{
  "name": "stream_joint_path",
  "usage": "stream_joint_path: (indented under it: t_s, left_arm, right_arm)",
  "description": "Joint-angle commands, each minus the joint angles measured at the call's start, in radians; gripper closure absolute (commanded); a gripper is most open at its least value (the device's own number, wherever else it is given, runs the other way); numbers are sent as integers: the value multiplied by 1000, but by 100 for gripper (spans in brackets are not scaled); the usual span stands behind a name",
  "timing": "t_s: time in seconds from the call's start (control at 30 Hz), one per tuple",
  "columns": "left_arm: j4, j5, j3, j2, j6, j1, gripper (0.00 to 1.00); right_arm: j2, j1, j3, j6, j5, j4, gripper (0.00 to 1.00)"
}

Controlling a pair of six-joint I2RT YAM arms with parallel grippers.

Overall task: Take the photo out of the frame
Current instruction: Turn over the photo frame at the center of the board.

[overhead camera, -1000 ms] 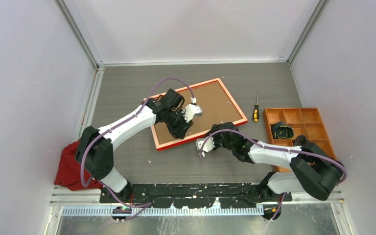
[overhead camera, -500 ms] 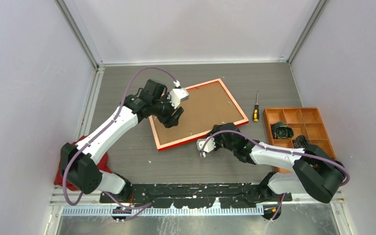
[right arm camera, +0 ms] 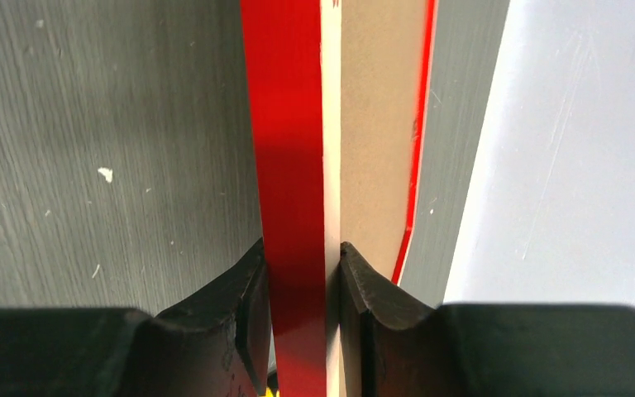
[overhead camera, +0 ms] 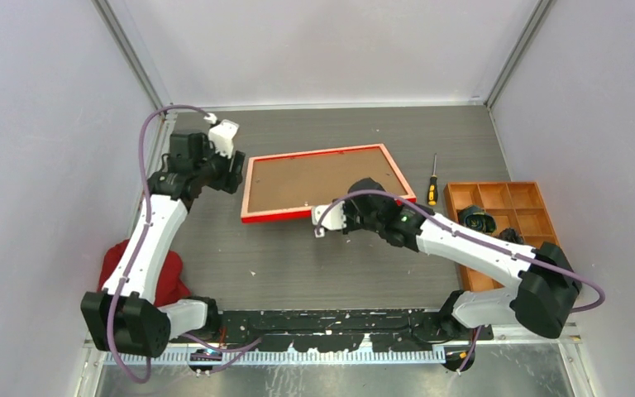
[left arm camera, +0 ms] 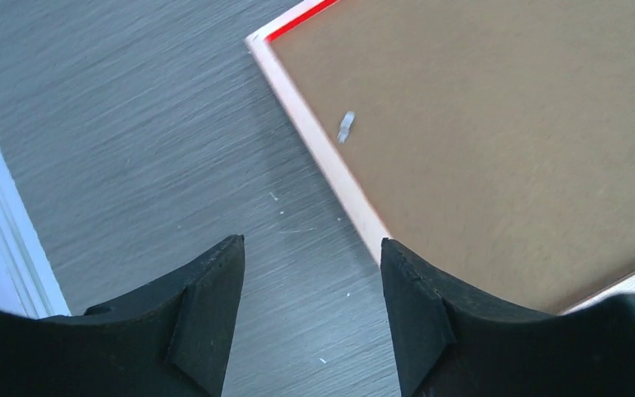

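Note:
The frame (overhead camera: 298, 215) is held back up over the middle of the table, its near side lifted, its red rails around a brown backing board (overhead camera: 322, 178). The photo is hidden under that board. My right gripper (overhead camera: 349, 212) is shut on the frame's near rail; in the right wrist view its gripper (right arm camera: 302, 248) pinches the red rail (right arm camera: 285, 124) from both sides, with the board (right arm camera: 380, 124) beside it. My left gripper (overhead camera: 233, 174) hangs open at the frame's left end. In the left wrist view this gripper (left arm camera: 310, 244) holds nothing, with bare table between its fingers and the frame's rim (left arm camera: 314, 141) just ahead.
A screwdriver (overhead camera: 432, 192) lies right of the frame. Further right stands an orange compartment tray (overhead camera: 508, 198) with a dark object (overhead camera: 475, 222) inside. A red cloth (overhead camera: 165, 277) sits at the near left by the left arm's base. Walls enclose the table on three sides.
My left gripper has opened and drawn back to the far left, off the backing board. The frame has swung round square to the back wall, my right gripper moving with its near rail.

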Motion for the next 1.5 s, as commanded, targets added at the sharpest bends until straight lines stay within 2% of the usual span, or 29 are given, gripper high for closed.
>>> stream_joint_path:
  t_s: [0.0,0.23,0.63,1.17,1.3,1.47]
  left_arm:
    - [77,58,-58,-85,-37,90,37]
    - [130,82,-130,-139,-73,195,36]
    - [147,99,-157,-153,-86,207,36]
    - [150,137,-166,-155,-92,212,36]
    - [149,158,-166,-154,-93,213,36]
    - [146,188,-167,-147,-93,213,35]
  right_arm:
    - [6,1,228,211,34,-195,99]
    - [92,5,498,373,28,-370,99]
    - [228,7,833,587,-6,-526,99]
    - [365,-16,1202,904,-100,-633,99]
    - [381,-77,1227,1008,-102,-601,99]
    - [367,-304,1136,1220,-264,-509,99]
